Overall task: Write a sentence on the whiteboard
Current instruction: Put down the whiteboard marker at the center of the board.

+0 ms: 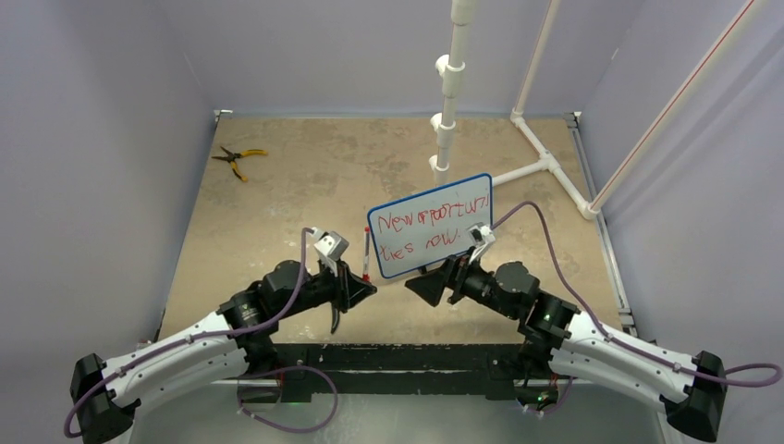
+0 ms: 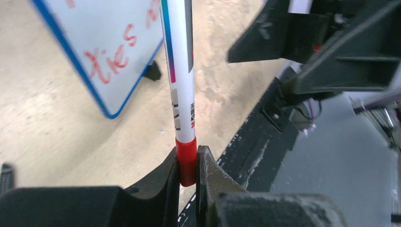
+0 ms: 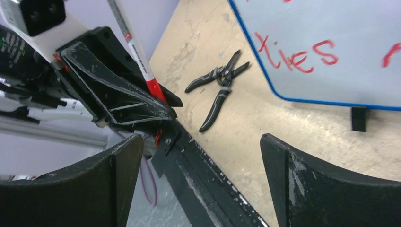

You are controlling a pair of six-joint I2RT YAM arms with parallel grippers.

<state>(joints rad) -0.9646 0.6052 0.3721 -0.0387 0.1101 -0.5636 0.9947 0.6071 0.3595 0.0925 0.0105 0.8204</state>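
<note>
Whiteboard [image 1: 430, 225] stands propped on black feet mid-bench [image 1: 277, 203], face tilted toward the arms so both can reach it. Sentence [image 1: 423, 233] is on it in red, two rows, roughly "New opportuni / ties now"; the last letters are hard to read. Left gripper [image 2: 188, 165], just off the whiteboard's lower left corner, has its jaws pinching the marker [image 2: 182, 85] at its red end. The barrel sticks up roughly parallel to the whiteboard's left edge, beside it and not touching the face. The far end is cropped in the left wrist view, so I can't tell if it is capped. An end grip leaves the full barrel free for writing reach. Right gripper [image 3: 201, 142] is in front of the whiteboard's bottom edge, jaws spread wide and empty, aimed across at the left gripper. Likely waiting to steady the whiteboard or take the marker. Pliers [image 1: 238, 159] lie flat, well to the far left of the whiteboard, unused. Writing looks about done, with the marker off the surface.
</note>
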